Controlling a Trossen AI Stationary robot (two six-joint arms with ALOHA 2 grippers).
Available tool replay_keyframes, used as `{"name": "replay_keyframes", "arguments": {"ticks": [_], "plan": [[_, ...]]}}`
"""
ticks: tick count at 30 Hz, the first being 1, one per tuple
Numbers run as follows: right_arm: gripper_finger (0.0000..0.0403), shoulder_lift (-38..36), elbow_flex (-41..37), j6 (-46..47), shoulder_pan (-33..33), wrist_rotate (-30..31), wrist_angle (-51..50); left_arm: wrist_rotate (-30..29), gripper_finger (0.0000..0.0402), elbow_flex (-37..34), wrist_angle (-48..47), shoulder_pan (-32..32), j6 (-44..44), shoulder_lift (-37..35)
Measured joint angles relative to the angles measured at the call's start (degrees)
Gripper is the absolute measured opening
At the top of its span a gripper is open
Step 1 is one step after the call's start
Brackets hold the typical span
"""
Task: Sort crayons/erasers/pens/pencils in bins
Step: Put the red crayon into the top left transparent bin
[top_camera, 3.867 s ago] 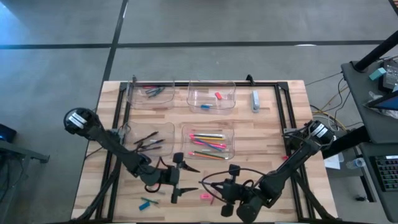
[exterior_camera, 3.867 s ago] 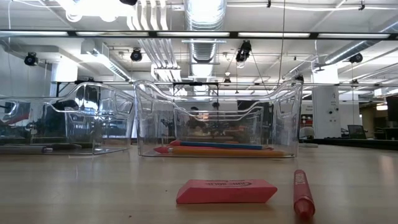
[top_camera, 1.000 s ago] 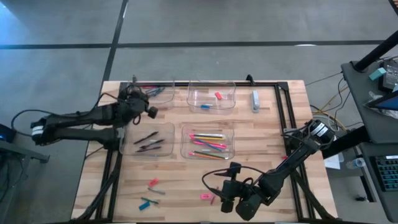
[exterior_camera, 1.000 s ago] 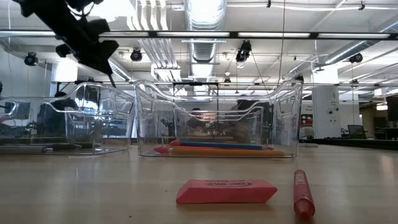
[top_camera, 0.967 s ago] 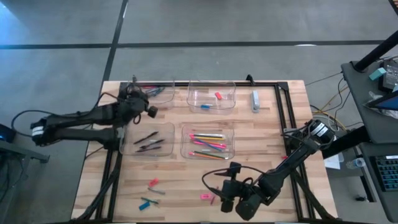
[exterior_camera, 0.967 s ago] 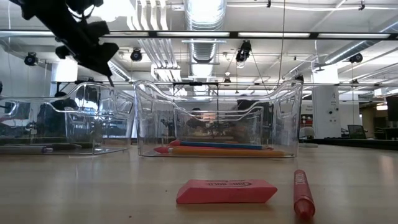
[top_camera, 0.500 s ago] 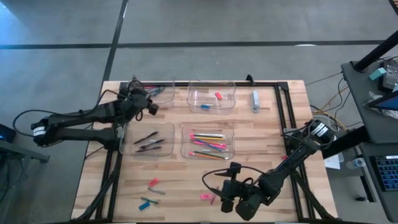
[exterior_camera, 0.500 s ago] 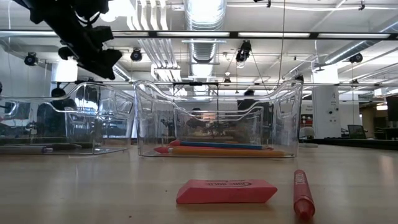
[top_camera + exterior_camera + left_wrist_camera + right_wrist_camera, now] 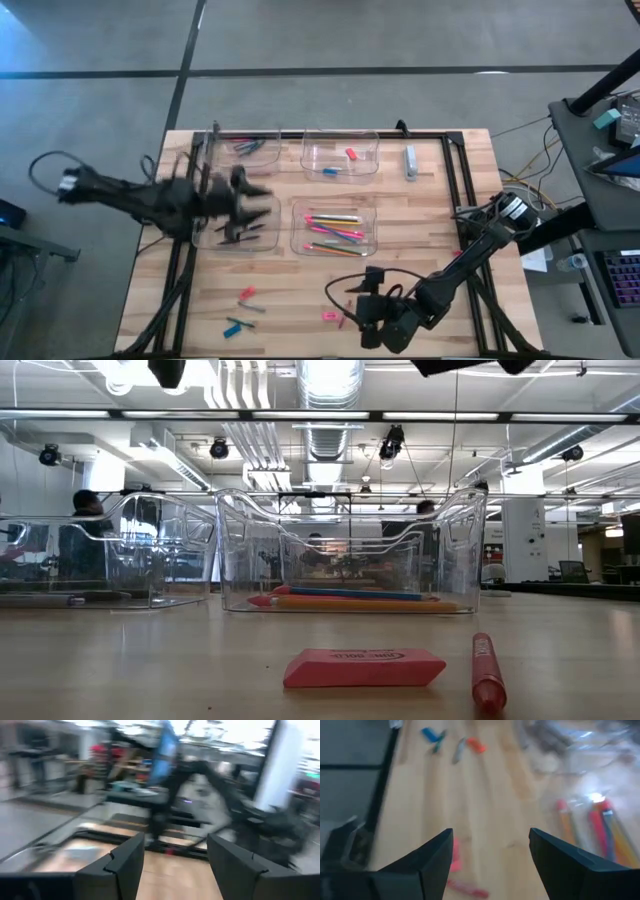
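I see the left gripper (image 9: 250, 203) spread, empty, over the pens' bin (image 9: 236, 223); right gripper (image 9: 352, 313) spread above the pink eraser (image 9: 328, 316) and red crayon (image 9: 486, 670) on the table (image 9: 300, 285).

Pale wooden slatted surface (image 9: 420, 250) carrying four clear plastic rectangular bins (image 9: 335, 228), plus loose stubby crayons (image 9: 238, 326) and small pink erasers (image 9: 328, 316) near the front edge.
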Motion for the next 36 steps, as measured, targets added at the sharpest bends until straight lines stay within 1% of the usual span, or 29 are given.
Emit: {"name": "replay_keyframes", "arguments": {"ticks": [4, 6, 9, 11, 14, 16, 22, 27, 32, 36], "plan": [[0.0247, 1.1, -0.6, -1.0, -0.2, -4.9, 1.0, -5.2, 0.0198, -3.8, 12.4, -12.3, 2.6, 6.3], [0.0247, 2.4, -0.8, -2.4, -0.6, -7.6, 0.8, -8.0, 0.0198, -3.9, 18.2, -17.4, 3.6, 10.5], [0.0247, 4.5, -1.0, -5.3, -1.0, -11.9, 0.7, -10.5, 0.0198, -3.6, 25.3, -23.3, 7.7, 16.7], [0.0247, 6.1, -1.1, -6.4, -1.5, -14.3, 0.9, -11.2, 0.0199, -2.8, 28.0, -25.5, 9.8, 20.4], [0.0246, 8.3, -1.4, -6.8, -2.9, -17.9, 0.8, -11.4, 0.0199, -1.2, 29.6, -26.9, 11.3, 24.8], [0.0246, 9.3, -1.8, -6.8, -3.9, -18.9, 0.9, -11.5, 0.0199, -0.2, 29.7, -26.9, 11.7, 26.9], [0.024, 9.8, -4.8, -7.3, -6.1, -22.2, 3.7, -12.0, 0.0199, 0.6, 29.5, -26.8, 11.3, 28.3], [0.0216, 9.7, -9.4, -7.6, -6.8, -27.0, 12.0, -12.0, 0.0199, 0.6, 29.0, -26.9, 11.0, 27.6], [0.0187, 9.4, -15.1, -7.5, -7.5, -27.5, 20.2, -12.0, 0.0199, 0.5, 28.3, -26.9, 10.9, 27.6], [0.0162, 9.3, -18.8, -6.6, -8.0, -27.2, 23.0, -12.0, 0.0199, 0.4, 28.0, -26.9, 10.9, 27.6]]}}
